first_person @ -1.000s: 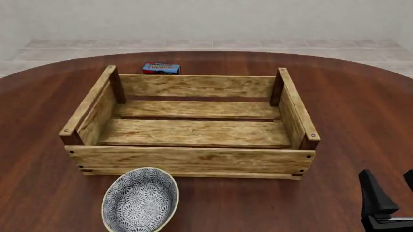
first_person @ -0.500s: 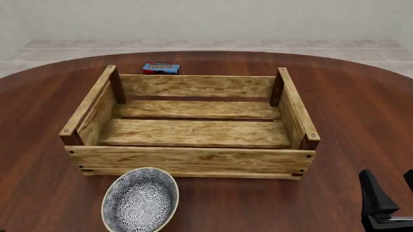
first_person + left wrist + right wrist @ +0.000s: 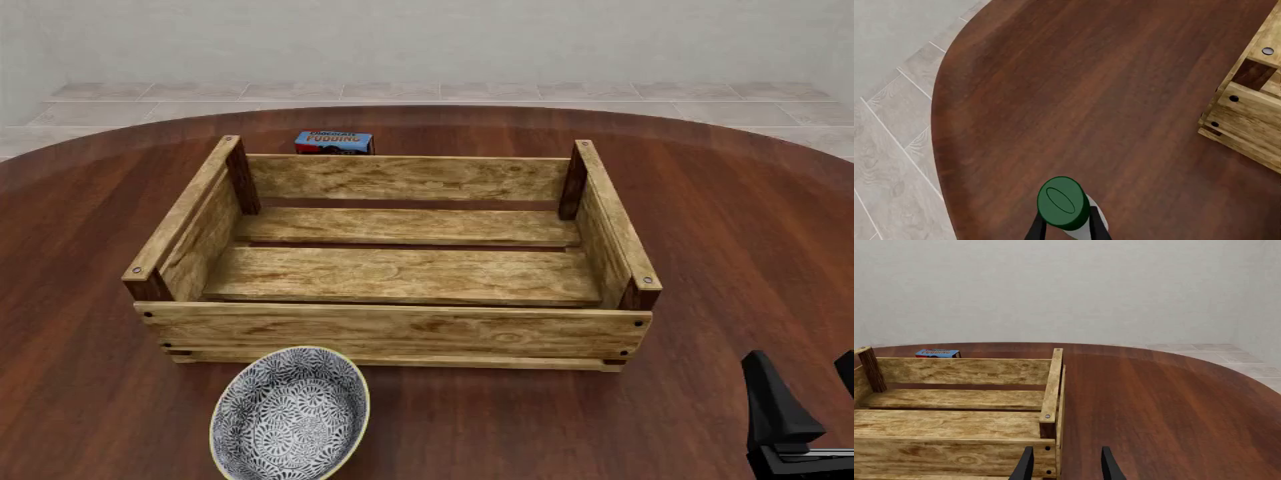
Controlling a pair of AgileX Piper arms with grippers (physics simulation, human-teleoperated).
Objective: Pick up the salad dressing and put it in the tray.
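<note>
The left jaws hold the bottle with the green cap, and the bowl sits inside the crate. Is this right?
Not quite. The front view shows the bowl on the table outside the crate, against its near wall. The left wrist view does show the bottle between the left jaws.

Black right end effector (image 3: 807, 425), slim tapered black fingers (image 3: 1026, 466)

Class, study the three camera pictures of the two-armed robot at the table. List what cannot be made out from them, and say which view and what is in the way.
- Salad dressing: absent from the front view; in the left wrist view its lower body is cut off by the picture's edge.
- Left gripper: only finger parts show, so its full shape is unclear.
- Pudding box: lower part hidden by the tray; small print unreadable.
- Right gripper: mostly cut off.
</note>
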